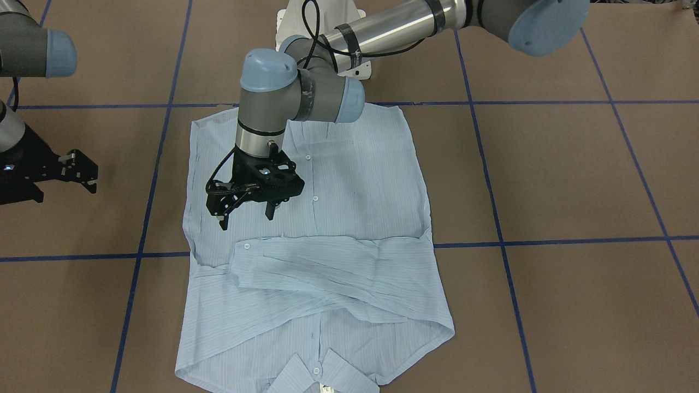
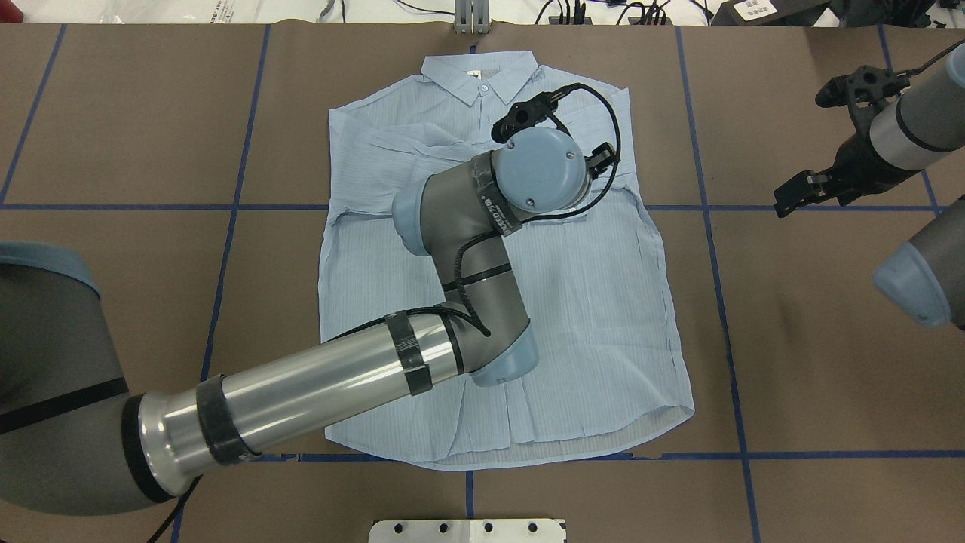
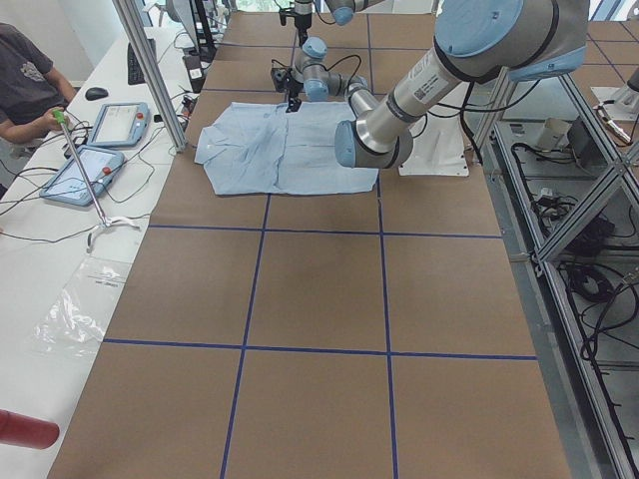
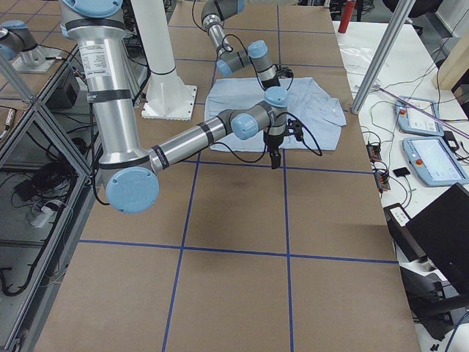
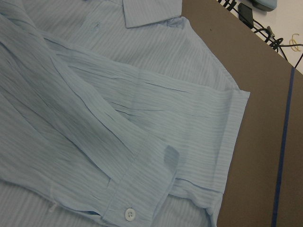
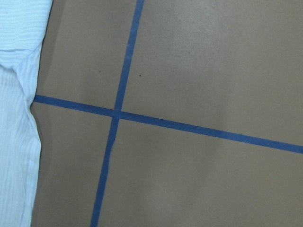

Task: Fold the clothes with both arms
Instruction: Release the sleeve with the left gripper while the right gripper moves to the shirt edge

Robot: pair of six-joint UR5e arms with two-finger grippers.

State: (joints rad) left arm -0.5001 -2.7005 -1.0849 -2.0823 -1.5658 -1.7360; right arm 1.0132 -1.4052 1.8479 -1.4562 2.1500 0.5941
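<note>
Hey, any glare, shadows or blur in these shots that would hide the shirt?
Overhead exterior: bright glare streaks the silver tube of the left arm, and that arm covers the middle of the shirt. Exterior front-facing: even light, at most a faint soft shadow under the left gripper. Left wrist-mounted: sharp, creases clear. Right wrist-mounted: slightly soft, flat light.

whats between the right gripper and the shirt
Just bare brown table with a blue tape line between the right gripper and shirt, seen in the front-facing view.
</note>
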